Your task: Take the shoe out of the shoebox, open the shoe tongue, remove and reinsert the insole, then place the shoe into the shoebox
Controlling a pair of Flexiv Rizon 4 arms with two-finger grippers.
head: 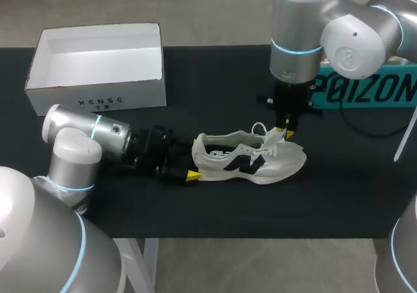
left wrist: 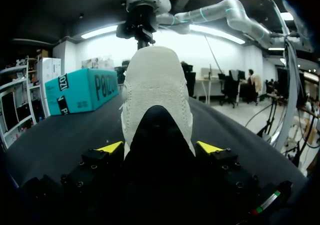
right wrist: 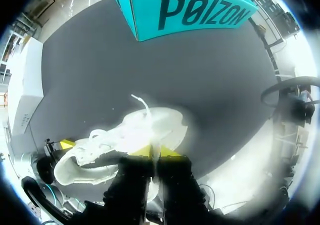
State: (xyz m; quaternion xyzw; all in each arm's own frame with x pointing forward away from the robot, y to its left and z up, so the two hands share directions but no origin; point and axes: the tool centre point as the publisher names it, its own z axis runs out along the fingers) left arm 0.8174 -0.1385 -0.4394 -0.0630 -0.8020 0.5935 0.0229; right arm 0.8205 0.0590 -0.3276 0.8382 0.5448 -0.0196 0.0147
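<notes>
Two containers are seen on the black table, and the shoe is outside both. At the far left the white shoebox is stood open to the top, and only its white floor and walls are shown inside. At the far right a teal box is stood open at the top, but what it holds cannot be told.

And the shoe itself: it is set in the middle of the table, sole down, heel to the left, toe to the right. Its heel is clamped by the left gripper, which is stretched in low from the left, one yellow finger pressed to each side. From straight above, the right gripper is pointed down at the tongue, its fingers pinched almost together on the raised white flap. A lace loop is stuck up just left of that pinch.
</notes>
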